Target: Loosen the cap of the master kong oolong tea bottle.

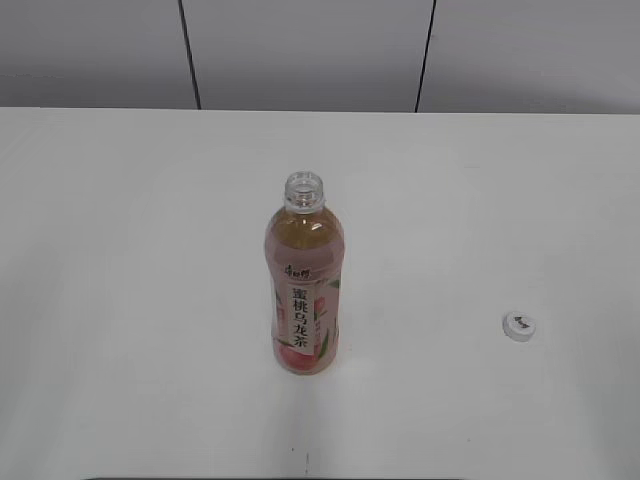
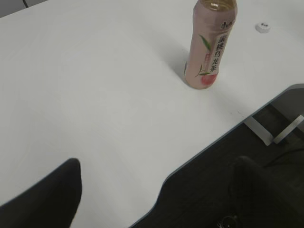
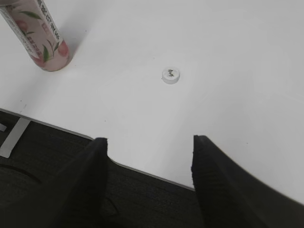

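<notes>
I see a broad white table (image 1: 130, 300) under even light, pale grey wall panels (image 1: 300, 50) with dark seams behind, dark floor (image 2: 266, 156) below its edge.

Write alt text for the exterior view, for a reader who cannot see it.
A clear plastic bottle of pale amber tea with a pink peach-printed label stands upright and uncapped at the middle of a white table. Its small round white screw cap lies on the table to the right, apart from the bottle. No robot arm or gripper shows in this view.
</notes>
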Available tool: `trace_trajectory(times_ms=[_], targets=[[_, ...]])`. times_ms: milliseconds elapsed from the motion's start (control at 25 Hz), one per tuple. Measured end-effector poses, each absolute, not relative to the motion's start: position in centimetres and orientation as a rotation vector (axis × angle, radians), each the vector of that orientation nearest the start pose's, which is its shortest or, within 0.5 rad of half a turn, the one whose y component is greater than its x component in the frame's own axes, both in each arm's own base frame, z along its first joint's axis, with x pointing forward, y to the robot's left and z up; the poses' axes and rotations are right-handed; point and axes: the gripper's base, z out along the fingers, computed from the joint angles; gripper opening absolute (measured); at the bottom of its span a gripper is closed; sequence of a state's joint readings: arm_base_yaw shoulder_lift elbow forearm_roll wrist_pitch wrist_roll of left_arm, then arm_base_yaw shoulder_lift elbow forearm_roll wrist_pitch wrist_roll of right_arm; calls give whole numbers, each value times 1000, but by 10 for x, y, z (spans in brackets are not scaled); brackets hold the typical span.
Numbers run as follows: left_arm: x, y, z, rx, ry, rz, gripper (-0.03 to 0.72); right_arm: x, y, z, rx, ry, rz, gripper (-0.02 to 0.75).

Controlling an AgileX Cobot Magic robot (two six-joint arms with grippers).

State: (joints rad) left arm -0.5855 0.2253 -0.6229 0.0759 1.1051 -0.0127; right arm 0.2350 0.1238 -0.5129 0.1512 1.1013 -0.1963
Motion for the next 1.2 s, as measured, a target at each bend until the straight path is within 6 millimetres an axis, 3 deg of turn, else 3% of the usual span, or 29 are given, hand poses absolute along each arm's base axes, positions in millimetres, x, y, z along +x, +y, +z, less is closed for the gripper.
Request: trace_trajectory(times_ms=[160, 600, 1200], targets=[[25, -10, 294, 654, 2101, -237, 585, 7, 14, 278, -470, 2141, 208, 428], [23, -16, 295, 653, 2093, -331, 555, 7, 14, 278, -470, 2141, 208, 428], [23, -16, 295, 653, 2092, -335, 541, 7, 14, 278, -470, 2141, 208, 428]])
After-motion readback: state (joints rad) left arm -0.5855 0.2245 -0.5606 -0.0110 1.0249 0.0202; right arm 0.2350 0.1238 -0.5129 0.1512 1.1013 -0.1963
